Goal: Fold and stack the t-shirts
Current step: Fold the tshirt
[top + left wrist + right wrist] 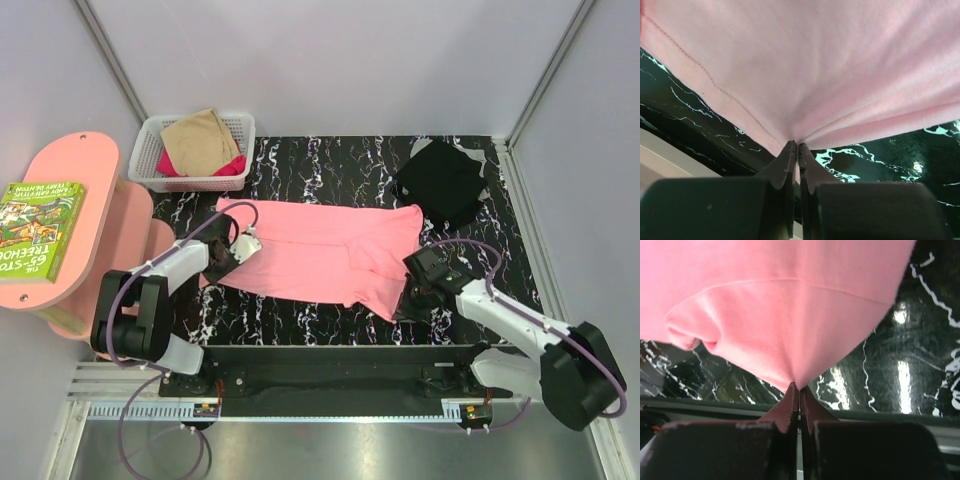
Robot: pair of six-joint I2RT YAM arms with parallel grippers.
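Observation:
The salmon pink t-shirt [320, 250] lies spread across the middle of the black marble table. My left gripper [232, 258] is shut on its left hemmed edge; the left wrist view shows the cloth [805, 70] pinched at my gripper [796, 145]. My right gripper [415, 283] is shut on the shirt's near right corner, and the right wrist view shows the pink cloth [785, 305] hanging from my gripper [799, 386]. A black t-shirt [442, 180] lies folded at the back right. A tan shirt [200, 140] and a magenta one [232, 166] lie in the basket.
The white mesh basket [152, 142] stands at the back left of the table. A pink side table [70, 190] with a green book [38, 228] stands left of the table. Grey walls enclose the table on three sides.

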